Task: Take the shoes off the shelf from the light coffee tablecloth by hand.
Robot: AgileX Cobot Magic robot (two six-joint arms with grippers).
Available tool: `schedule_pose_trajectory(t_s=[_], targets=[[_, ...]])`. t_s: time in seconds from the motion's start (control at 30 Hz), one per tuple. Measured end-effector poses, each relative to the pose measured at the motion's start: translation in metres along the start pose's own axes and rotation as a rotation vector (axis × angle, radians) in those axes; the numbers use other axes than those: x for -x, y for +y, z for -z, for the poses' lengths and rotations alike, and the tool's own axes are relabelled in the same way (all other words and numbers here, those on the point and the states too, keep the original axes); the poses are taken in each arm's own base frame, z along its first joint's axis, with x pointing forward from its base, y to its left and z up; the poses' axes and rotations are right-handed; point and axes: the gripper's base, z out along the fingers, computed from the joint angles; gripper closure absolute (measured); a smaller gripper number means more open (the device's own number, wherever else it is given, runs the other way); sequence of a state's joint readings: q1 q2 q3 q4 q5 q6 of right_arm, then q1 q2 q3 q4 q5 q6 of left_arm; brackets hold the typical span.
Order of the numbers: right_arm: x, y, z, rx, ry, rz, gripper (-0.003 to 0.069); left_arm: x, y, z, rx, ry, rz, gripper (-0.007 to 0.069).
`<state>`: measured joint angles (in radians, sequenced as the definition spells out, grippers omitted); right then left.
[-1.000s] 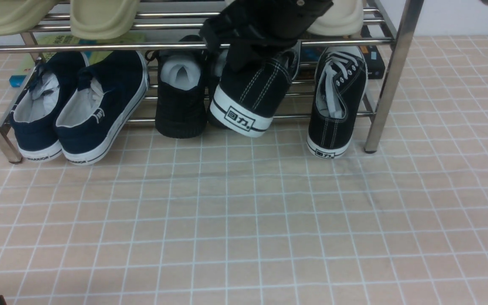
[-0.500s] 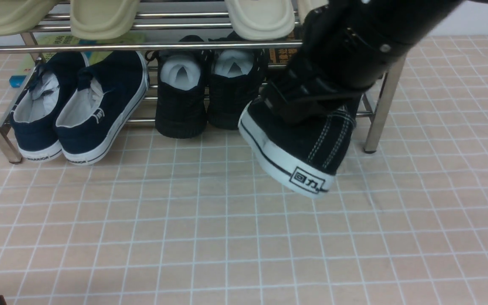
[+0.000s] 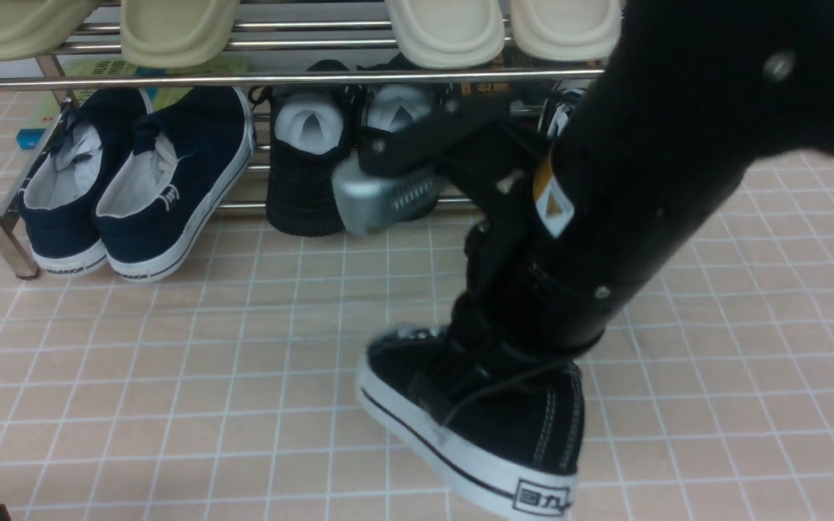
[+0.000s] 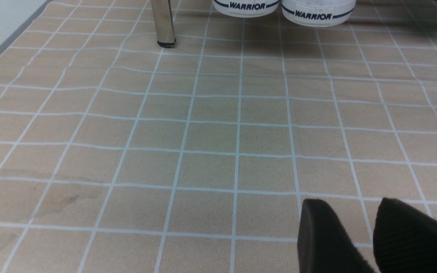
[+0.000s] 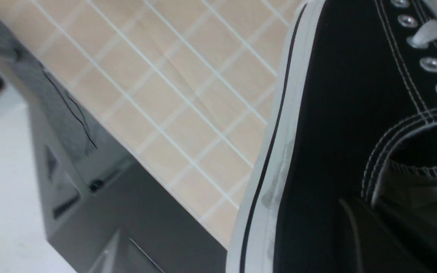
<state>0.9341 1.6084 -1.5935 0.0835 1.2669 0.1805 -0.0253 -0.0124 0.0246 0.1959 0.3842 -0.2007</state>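
One black canvas shoe (image 3: 475, 427) with a white sole hangs low over the light coffee tablecloth (image 3: 171, 376), heel toward the camera. Whether its sole touches the cloth I cannot tell. My right gripper (image 3: 489, 362) is shut on its collar; the right wrist view shows a dark finger (image 5: 359, 235) against the shoe's side wall (image 5: 328, 113). The other shoe of the pair stays on the chrome shelf (image 3: 279, 78), mostly hidden behind my right arm, with only its laces (image 3: 558, 116) showing. My left gripper (image 4: 351, 204) hovers over bare cloth, its fingers a little apart and holding nothing.
A navy white-soled pair (image 3: 135, 181) and an all-black mesh pair (image 3: 308, 166) sit on the lower tier. Beige slippers (image 3: 446, 29) lie on the upper tier. A shelf leg (image 4: 164, 22) stands ahead of the left gripper. The table's front edge (image 5: 165, 182) runs close by the held shoe.
My right arm drew the black canvas shoe out from under the shelf bar, then toward the near side and down toward the cloth. The mesh pair is partly covered again.
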Motion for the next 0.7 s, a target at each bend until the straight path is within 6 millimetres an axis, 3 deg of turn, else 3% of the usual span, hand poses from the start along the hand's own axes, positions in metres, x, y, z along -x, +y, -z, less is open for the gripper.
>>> schedule_pose_trajectory(t_s=[0.07, 0.47, 0.7], targets=[[-0.002, -0.006, -0.008, -0.057, 0.018, -0.016, 0.0642, 0.000, 0.000, 0.000, 0.000, 0.000, -0.001, 0.0385], [0.009, -0.018, -0.008, -0.189, -0.091, -0.020, 0.0642, 0.000, 0.000, 0.000, 0.001, 0.000, -0.002, 0.0385], [0.021, -0.027, -0.030, -0.295, -0.115, -0.003, 0.0642, 0.000, 0.000, 0.000, 0.001, 0.000, -0.002, 0.0385]])
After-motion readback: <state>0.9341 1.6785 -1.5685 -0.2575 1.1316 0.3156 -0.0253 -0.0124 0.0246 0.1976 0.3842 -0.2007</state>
